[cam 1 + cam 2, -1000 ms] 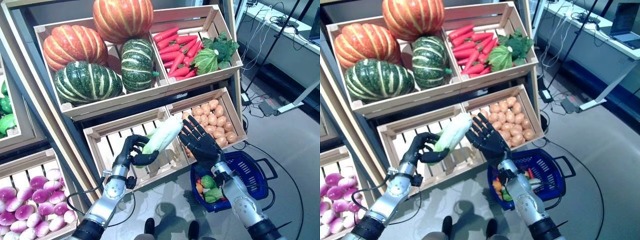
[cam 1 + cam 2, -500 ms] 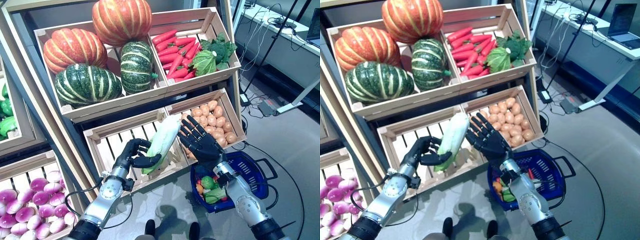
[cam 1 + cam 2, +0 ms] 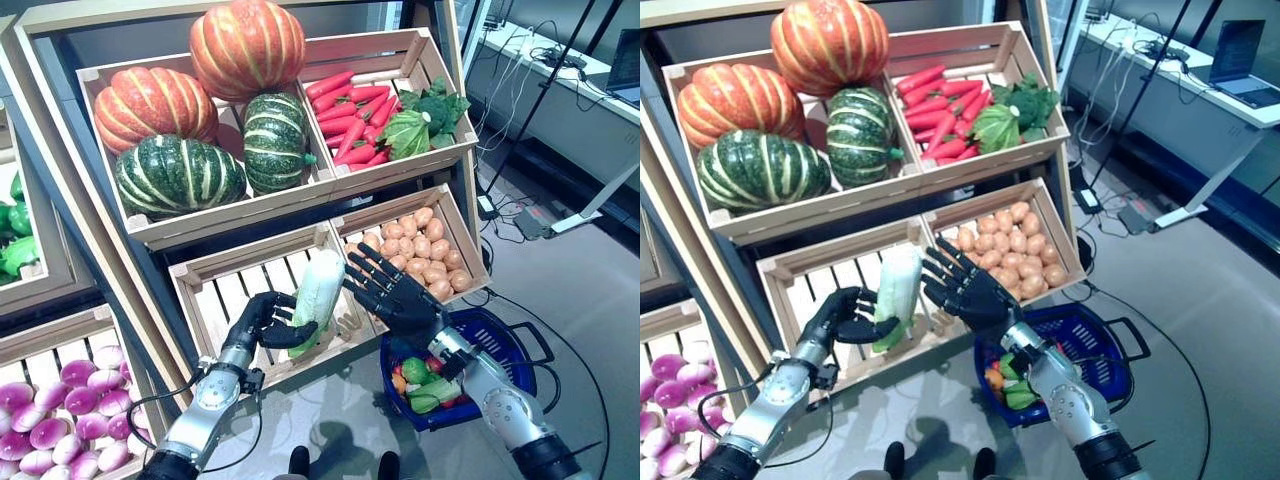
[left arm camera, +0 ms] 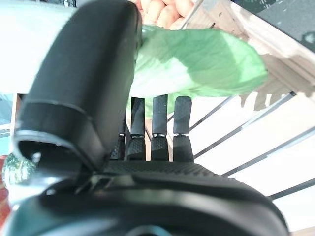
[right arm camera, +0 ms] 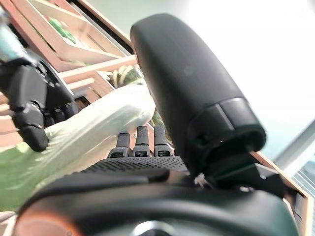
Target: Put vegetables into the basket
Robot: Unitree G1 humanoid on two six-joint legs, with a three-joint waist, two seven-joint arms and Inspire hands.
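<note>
My left hand [image 3: 268,322] is shut on a long pale cabbage with green leaves [image 3: 317,300] and holds it upright in front of the slatted lower crate [image 3: 215,300]. The cabbage also shows in the left wrist view [image 4: 197,64] and in the right wrist view [image 5: 98,120]. My right hand [image 3: 400,298] is open with spread fingers, right beside the cabbage's upper end, above and left of the blue plastic basket [image 3: 505,335]. The basket stands on the floor and holds green and orange vegetables [image 3: 422,385].
A tall wooden stand [image 3: 80,230] with slanted crates fills the left and centre. A crate of small brown round vegetables [image 3: 425,265] lies right behind my right hand. Grey floor [image 3: 580,290] stretches to the right, with a table leg and cables further back.
My left hand has turned the cabbage from slanted to nearly upright and lowered it a little. My right hand stays spread beside it. The camera has shifted slightly.
</note>
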